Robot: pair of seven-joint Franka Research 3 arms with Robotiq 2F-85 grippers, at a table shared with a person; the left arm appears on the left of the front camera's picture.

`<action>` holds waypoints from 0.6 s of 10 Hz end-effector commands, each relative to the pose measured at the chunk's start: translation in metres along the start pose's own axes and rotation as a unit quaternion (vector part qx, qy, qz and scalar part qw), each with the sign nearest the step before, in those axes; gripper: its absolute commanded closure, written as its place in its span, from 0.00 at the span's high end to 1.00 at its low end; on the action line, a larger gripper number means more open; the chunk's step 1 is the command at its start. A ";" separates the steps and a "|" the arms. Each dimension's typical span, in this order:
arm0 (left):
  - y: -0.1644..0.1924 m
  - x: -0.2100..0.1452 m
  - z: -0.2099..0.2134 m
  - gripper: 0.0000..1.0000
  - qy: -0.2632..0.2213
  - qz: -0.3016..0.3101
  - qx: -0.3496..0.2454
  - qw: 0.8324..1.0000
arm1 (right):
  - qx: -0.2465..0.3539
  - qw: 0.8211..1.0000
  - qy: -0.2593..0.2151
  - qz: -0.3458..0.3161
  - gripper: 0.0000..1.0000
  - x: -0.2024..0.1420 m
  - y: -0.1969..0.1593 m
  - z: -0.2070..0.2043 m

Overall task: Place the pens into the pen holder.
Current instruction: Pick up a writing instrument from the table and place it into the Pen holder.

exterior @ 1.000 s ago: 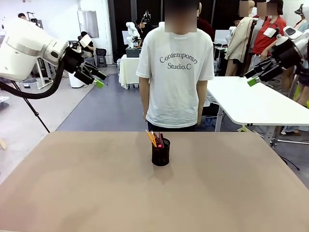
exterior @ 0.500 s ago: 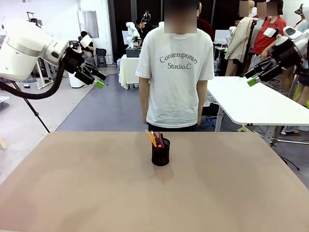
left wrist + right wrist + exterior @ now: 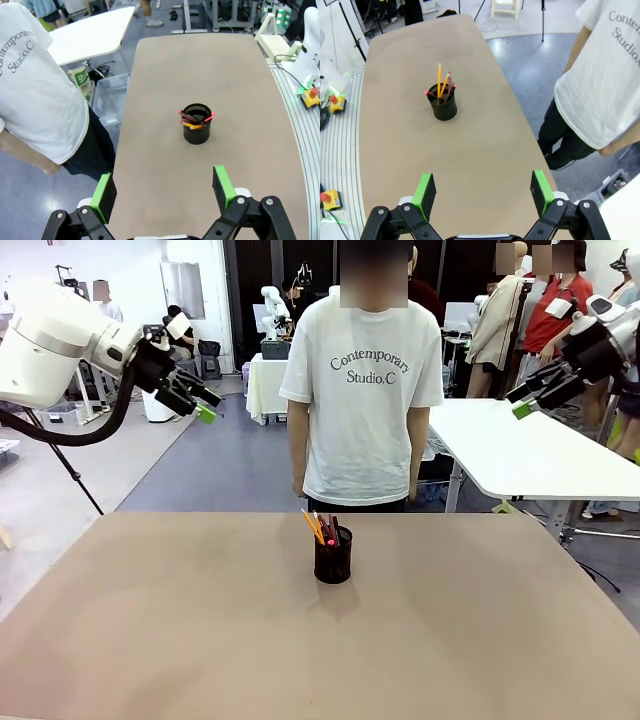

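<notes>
Pens (image 3: 322,528) seen standing upright in black mesh pen holder (image 3: 333,556), mid bench (image 3: 150,640). Left claw (image 3: 202,400) and right claw (image 3: 525,400) held wide open, empty, high, well apart from holder, about equally far.

A person in a white printed T-shirt (image 3: 363,390) and dark trousers stands at the far edge of a broad tan matte table (image 3: 200,640), with a white rounded table (image 3: 530,455) behind to one side on grey flooring.
</notes>
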State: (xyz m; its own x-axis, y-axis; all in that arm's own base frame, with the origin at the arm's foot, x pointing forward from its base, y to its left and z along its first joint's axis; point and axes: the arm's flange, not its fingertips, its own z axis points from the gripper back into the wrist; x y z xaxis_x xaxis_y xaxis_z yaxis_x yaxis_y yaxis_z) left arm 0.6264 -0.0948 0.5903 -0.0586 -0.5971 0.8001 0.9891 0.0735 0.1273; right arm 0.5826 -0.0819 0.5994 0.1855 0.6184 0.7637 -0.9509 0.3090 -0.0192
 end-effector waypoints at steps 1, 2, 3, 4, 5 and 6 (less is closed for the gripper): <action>-0.002 0.000 0.001 1.00 0.000 -0.002 -0.002 1.000 | 0.000 1.000 0.000 0.004 1.00 0.001 0.001 0.001; -0.002 0.000 0.001 1.00 0.000 -0.002 -0.002 1.000 | 0.000 1.000 0.000 0.004 1.00 0.001 0.001 0.001; -0.002 0.000 0.001 1.00 0.000 -0.002 -0.002 1.000 | 0.000 1.000 0.000 0.004 1.00 0.001 0.001 0.001; -0.002 0.000 0.001 1.00 0.000 -0.002 -0.002 1.000 | 0.000 1.000 0.000 0.004 1.00 0.001 0.001 0.001; -0.002 0.000 0.001 1.00 0.000 -0.002 -0.002 1.000 | 0.000 1.000 0.000 0.004 1.00 0.001 0.001 0.001; -0.002 0.000 0.001 1.00 0.000 -0.002 -0.002 1.000 | 0.000 1.000 0.000 0.004 1.00 0.001 0.001 0.001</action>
State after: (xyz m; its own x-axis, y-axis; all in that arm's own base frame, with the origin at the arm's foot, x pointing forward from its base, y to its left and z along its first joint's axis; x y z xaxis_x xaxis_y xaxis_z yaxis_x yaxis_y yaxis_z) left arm 0.6264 -0.0947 0.5903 -0.0586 -0.5971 0.8001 0.9891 0.0735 0.1273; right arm 0.5826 -0.0819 0.5994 0.1855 0.6184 0.7637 -0.9509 0.3090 -0.0192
